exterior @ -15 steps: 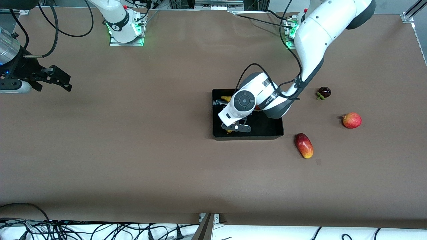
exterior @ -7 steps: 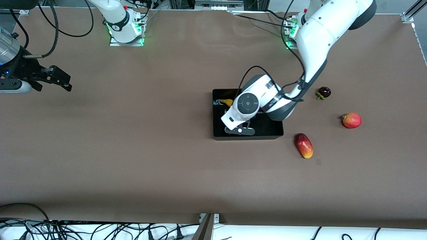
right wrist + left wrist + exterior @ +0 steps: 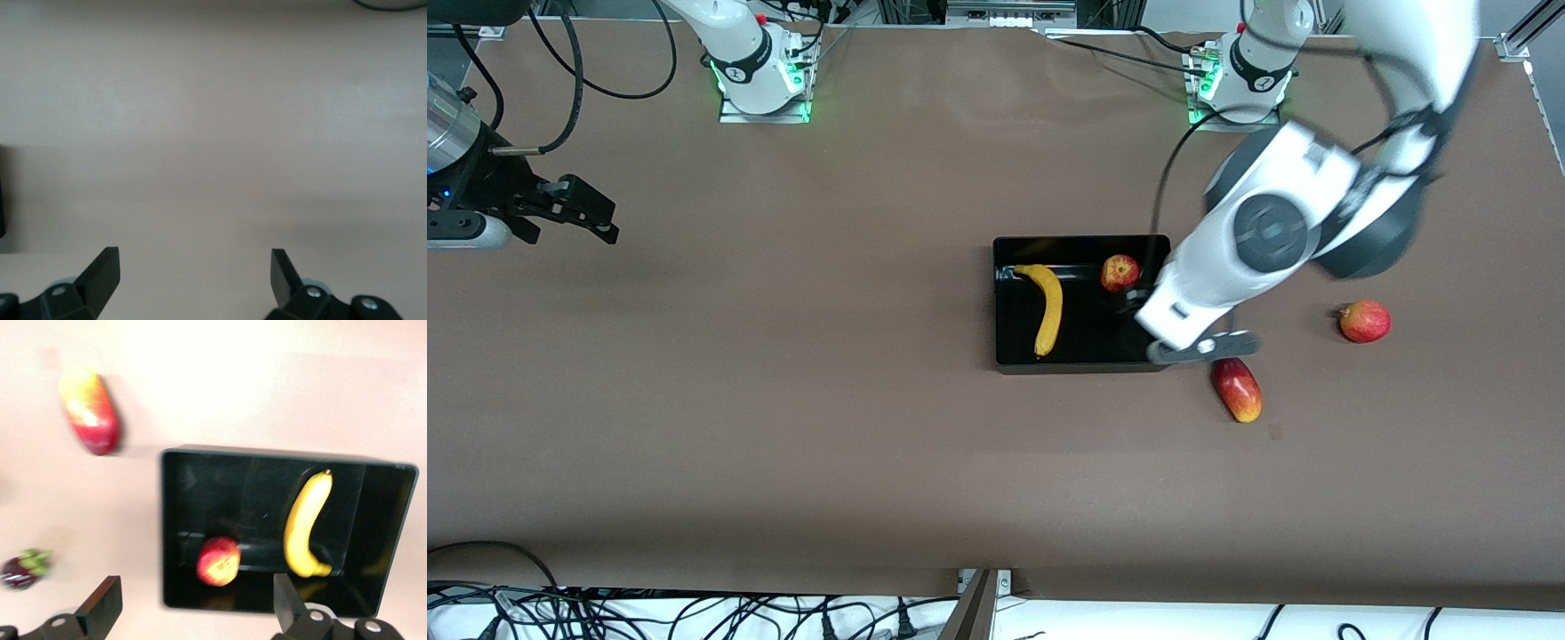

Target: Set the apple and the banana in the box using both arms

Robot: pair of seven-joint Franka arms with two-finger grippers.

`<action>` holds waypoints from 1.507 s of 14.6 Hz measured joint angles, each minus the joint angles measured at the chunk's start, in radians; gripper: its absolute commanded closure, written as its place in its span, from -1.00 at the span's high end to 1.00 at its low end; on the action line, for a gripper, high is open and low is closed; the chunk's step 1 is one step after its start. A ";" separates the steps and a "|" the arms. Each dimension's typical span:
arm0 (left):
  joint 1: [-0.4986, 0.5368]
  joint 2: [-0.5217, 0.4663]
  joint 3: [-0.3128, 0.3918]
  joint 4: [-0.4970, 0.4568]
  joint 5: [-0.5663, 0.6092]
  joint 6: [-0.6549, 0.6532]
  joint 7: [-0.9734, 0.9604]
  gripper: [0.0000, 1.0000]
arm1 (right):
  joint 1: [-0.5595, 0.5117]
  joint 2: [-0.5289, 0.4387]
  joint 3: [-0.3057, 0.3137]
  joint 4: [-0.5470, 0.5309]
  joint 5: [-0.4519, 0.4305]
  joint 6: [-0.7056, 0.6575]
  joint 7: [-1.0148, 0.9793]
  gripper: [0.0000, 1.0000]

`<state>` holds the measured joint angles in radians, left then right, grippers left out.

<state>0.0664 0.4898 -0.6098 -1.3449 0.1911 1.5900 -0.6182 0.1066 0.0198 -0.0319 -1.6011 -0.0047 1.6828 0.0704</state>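
The black box sits mid-table. The yellow banana lies in it at the right arm's end. The red apple lies in it close to the wall farthest from the front camera. My left gripper is up in the air over the box's edge at the left arm's end, open and empty. In the left wrist view my left gripper has the apple, banana and box below it. My right gripper waits open over bare table at the right arm's end.
An elongated red-yellow fruit lies just outside the box, nearer the front camera. A pinkish-red round fruit lies toward the left arm's end. A dark purple fruit with a green stem shows only in the left wrist view.
My left arm has risen out of the box and swung toward its own end of the table, uncovering the banana and apple lying in the box. The right arm has not moved.
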 measured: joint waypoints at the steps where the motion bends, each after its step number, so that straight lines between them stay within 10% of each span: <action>1: 0.002 -0.012 0.004 0.041 0.000 -0.065 0.036 1.00 | 0.000 0.000 0.000 0.000 0.000 0.000 0.000 1.00; 6: 0.066 -0.040 0.071 0.131 0.000 -0.216 0.343 1.00 | 0.000 0.000 0.000 0.000 0.000 0.000 0.000 1.00; 13: -0.091 -0.365 0.531 -0.116 -0.134 -0.073 0.527 1.00 | 0.000 0.000 0.000 0.001 0.000 0.000 0.000 1.00; 22: -0.116 -0.535 0.565 -0.361 -0.137 0.023 0.527 1.00 | 0.000 0.000 0.000 0.001 0.000 0.000 0.000 1.00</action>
<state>-0.0496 -0.0456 -0.0444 -1.7058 0.0539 1.6135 -0.0909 0.1066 0.0200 -0.0318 -1.6004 -0.0047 1.6828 0.0705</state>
